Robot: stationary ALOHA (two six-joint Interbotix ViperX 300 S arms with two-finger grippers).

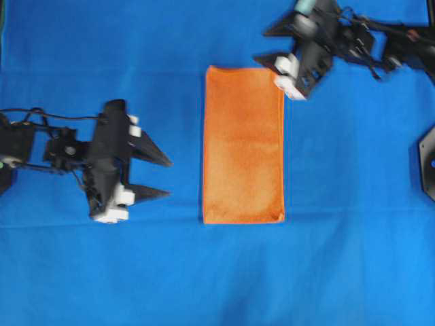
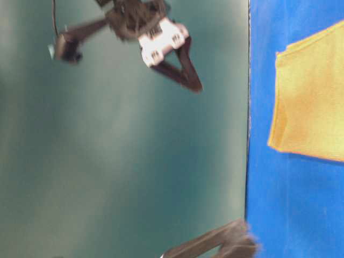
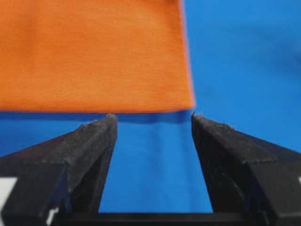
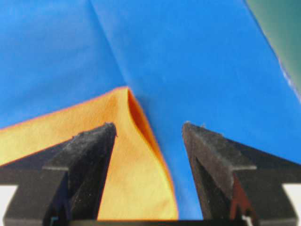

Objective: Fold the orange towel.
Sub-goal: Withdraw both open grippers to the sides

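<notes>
Over on the left, the left gripper [image 1: 165, 178] hangs above the blue cloth [image 1: 353, 258], its two black fingers spread apart with nothing between them, tips pointing toward the towel [image 1: 244, 145] but well short of it. From its own wrist camera the fingers [image 3: 91, 141] frame bare blue, with the towel's near edge and one corner just beyond the tips. In the middle lies the towel, folded into a tall narrow rectangle, flat on the blue cloth, its hem neat along the bottom edge. At the upper right, the right gripper [image 1: 268, 60] sits above the towel's top right corner, blurred; its wrist view shows the fingers [image 4: 94, 146] wide apart and holding nothing, the corner slightly lifted in a soft fold beneath them. A dark fixture [image 1: 427, 163] stands at the far right edge.
</notes>
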